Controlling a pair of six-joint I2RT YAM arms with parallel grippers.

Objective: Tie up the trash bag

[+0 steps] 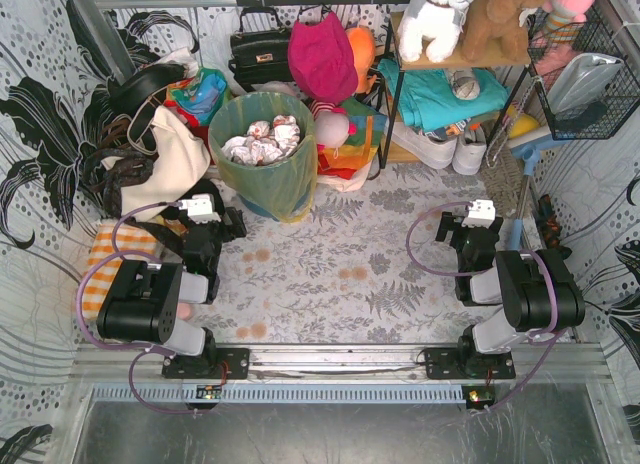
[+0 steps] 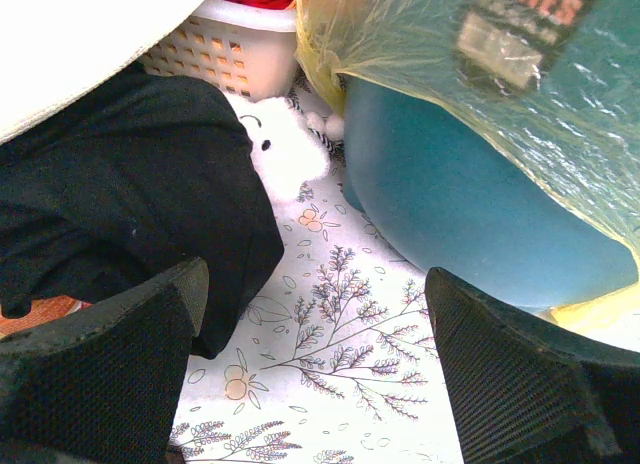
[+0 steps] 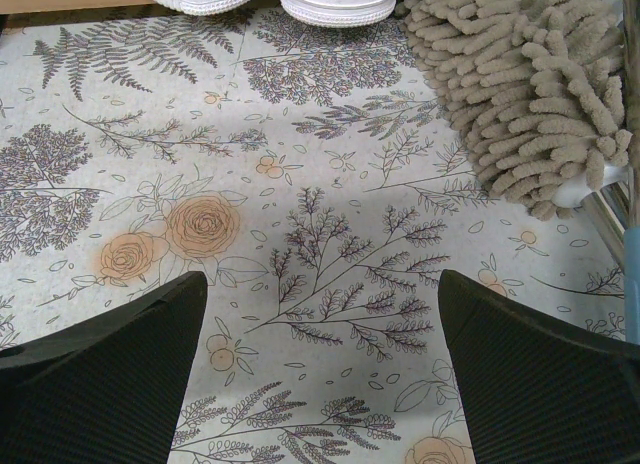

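Yellow-green plastic, thin and crinkly: that is the trash bag (image 1: 270, 179). It sits inside a round blue bin (image 2: 470, 224) at the back left of the table (image 1: 340, 269). Its top edge is folded down over the outside of the bin. Balls of white paper (image 1: 262, 142) fill it almost to the top.

I think the bag is very light and very soft. It has no shape of its own, so it will flop and bunch up when pulled. Thin plastic like this is likely slippery, and a hard tug could rip it. The paper inside weighs next to nothing, so the bin might tip or slide if the bag is pulled sideways.

The best place to take hold looks like the folded-down edge at the rim, one side for each hand. That loose edge must come up off the bin first. Then there is enough free plastic above the paper to make a knot.

The left gripper (image 2: 315, 374) is spread wide with nothing in it, low down near the foot of the bin. The right gripper (image 3: 320, 369) is spread wide too, empty, well apart from the bag, over the flowery cloth beside a fuzzy mop (image 3: 520, 94).
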